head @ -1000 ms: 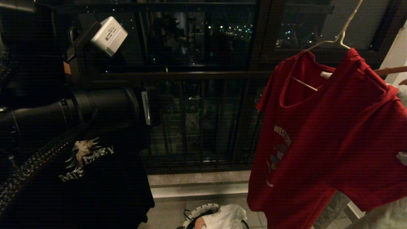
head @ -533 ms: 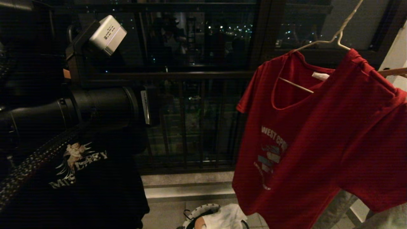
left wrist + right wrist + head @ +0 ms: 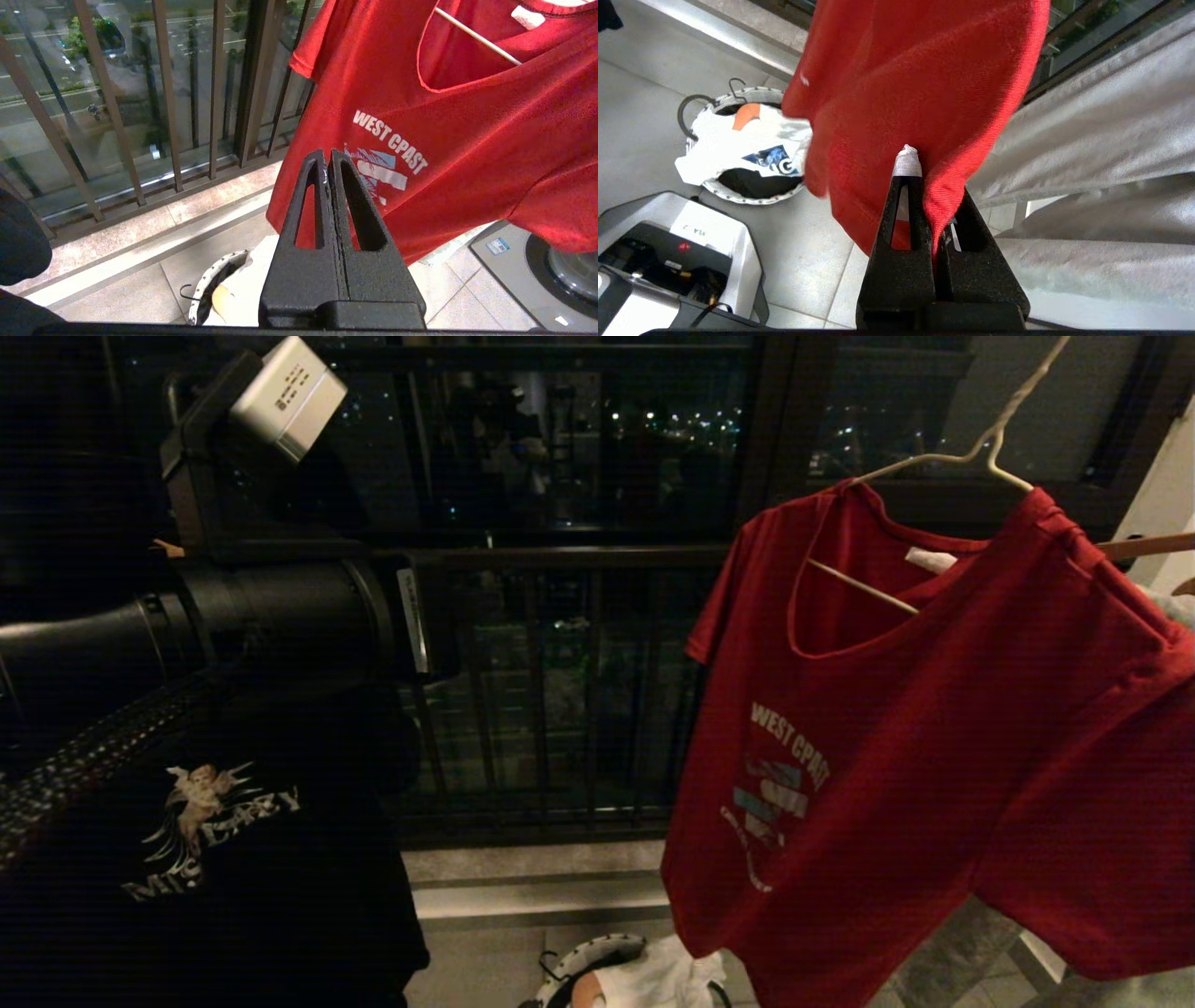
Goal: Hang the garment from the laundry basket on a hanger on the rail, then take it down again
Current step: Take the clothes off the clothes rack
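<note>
The garment (image 3: pixel 934 756), a red T-shirt with white chest print, hangs on the thin white wire hanger (image 3: pixel 971 453) at the right; the rail is out of view above. My right gripper (image 3: pixel 934 186) is shut on a fold of the garment's (image 3: pixel 915 84) sleeve. My left gripper (image 3: pixel 327 161) is shut and empty, held in the air in front of the garment's (image 3: pixel 467 140) print without touching it. The left arm (image 3: pixel 233 616) fills the left of the head view. The laundry basket (image 3: pixel 597 952) stands on the floor below, with a white T-shirt (image 3: pixel 752 140) in it.
A black printed T-shirt (image 3: pixel 215 840) hangs at the left under my left arm. The balcony railing (image 3: pixel 560 691) and a stone step (image 3: pixel 541 887) lie ahead. Grey cloth (image 3: pixel 1101 116) and a wooden hanger (image 3: pixel 1148 543) are at the far right. A grey machine (image 3: pixel 668 252) sits beside the basket.
The garment's left side has swung leftward and its chest print has turned into view. My left arm has risen and shifted left, and the black T-shirt has drifted left with it.
</note>
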{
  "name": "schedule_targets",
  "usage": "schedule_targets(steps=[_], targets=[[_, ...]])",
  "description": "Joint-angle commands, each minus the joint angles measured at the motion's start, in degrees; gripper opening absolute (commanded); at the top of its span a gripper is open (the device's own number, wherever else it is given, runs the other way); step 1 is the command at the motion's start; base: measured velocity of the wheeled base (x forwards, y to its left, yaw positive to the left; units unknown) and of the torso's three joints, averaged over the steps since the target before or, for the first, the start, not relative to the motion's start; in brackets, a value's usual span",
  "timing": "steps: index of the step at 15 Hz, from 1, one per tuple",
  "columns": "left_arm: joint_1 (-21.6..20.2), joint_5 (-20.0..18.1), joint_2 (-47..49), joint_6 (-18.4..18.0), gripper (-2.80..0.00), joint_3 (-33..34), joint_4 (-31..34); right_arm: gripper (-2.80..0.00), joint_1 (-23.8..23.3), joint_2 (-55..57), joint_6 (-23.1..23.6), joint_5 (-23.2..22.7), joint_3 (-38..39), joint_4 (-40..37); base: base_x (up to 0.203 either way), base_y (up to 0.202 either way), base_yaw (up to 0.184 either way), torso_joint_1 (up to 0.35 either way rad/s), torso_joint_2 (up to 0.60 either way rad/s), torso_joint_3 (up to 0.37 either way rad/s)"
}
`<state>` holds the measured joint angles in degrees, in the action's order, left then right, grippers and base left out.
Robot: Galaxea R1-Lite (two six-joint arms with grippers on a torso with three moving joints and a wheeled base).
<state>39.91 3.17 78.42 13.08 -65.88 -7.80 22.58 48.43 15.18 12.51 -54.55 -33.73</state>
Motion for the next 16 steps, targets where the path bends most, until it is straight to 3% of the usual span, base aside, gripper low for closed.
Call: schedule_targets(steps=[1,16], targets=[[0.0,0.1,0.1,0.1,-2.80,0.0,-0.1,-2.80,0.0,-0.9,0.1,0.1,1.3,-0.2,0.000,0.000,0.000,0.000,0.00,0.000],[0.0,0.3,0.3,0.1,-2.80,-0.1,0.1,-2.80,0.0,-7.9,0.1,0.2,10.6,-0.3,0.000,0.000,0.000,0.000,0.00,0.000]])
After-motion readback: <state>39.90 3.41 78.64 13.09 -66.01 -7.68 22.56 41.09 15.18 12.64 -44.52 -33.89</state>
